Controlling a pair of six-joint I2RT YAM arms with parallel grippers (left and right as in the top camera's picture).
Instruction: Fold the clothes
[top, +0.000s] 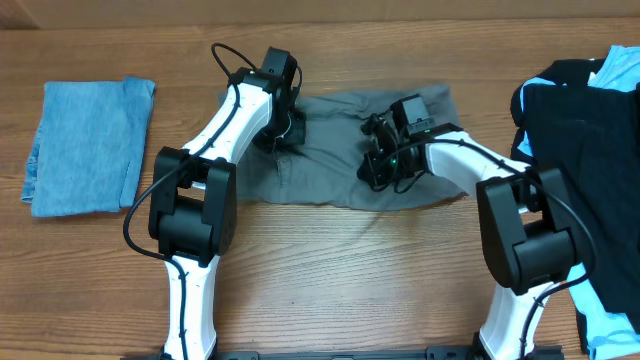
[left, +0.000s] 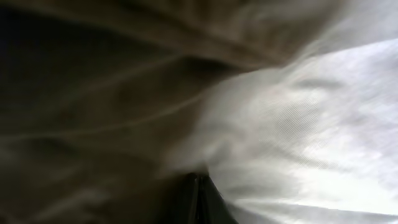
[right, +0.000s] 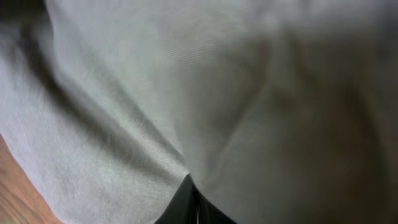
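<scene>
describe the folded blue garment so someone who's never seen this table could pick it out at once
Start at the wooden table and look to its left end. There the denim-blue garment lies alone, folded into a flat rectangle. Unlike the grey garment spread in the middle and the black pile at the right edge, it is blue, neatly folded and touched by nothing.

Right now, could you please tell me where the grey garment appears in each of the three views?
Overhead: grey garment at table centre, under both arms' ends.
Left wrist: it fills the frame, brightest at right.
Right wrist: it fills nearly everything; table at lower left.
Shared landmark: creases converging on the left fingers and right fingers, bottom centre.
</scene>
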